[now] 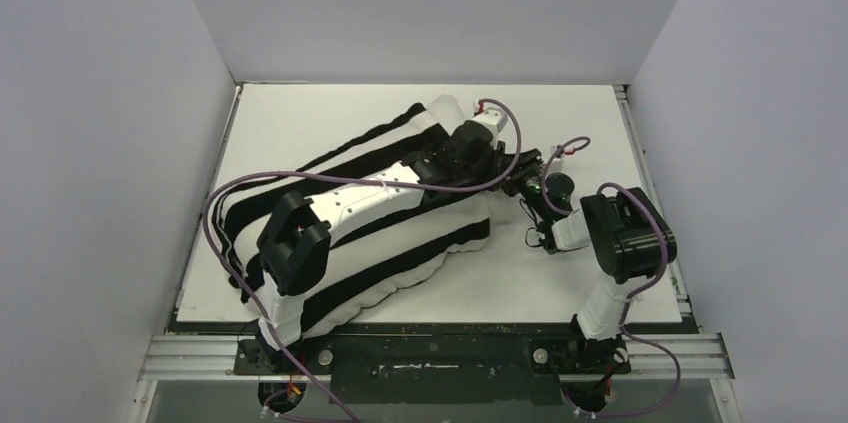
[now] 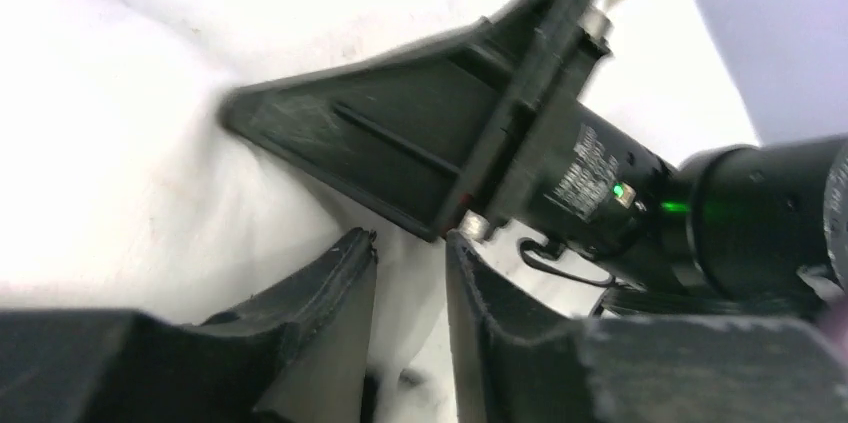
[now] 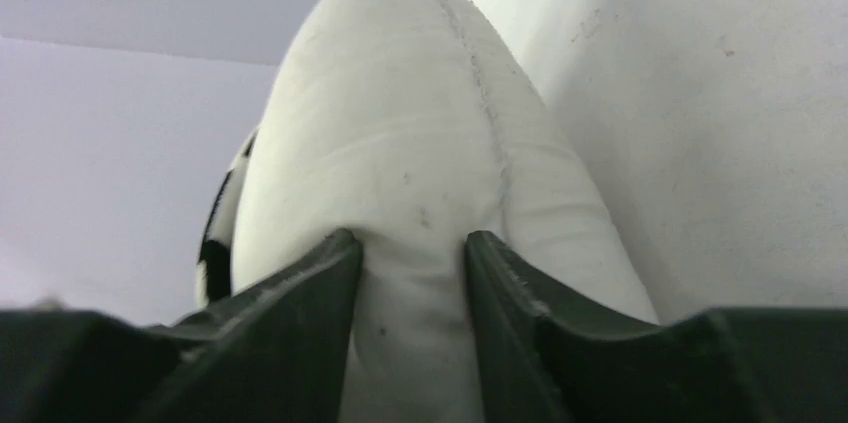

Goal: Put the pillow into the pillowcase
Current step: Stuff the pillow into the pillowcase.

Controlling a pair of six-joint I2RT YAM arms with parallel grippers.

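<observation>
The pillow (image 3: pixel 400 173) felt soft, light and squashy: my right jaws pinched its seamed end. My left jaws stood narrow; whether they held the pillowcase (image 1: pixel 350 148), I couldn't tell.

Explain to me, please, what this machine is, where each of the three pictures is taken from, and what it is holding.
Two robot arms, each ending in a two-finger gripper, are bolted at the near edge of a table. The wide picture looks down from above; the other two come from cameras on the wrists. On the table lies the pillow, mostly inside the striped pillowcase, one white end sticking out. The right gripper pinches that end. The left gripper is beside it; whether it grips cloth I cannot tell.
</observation>
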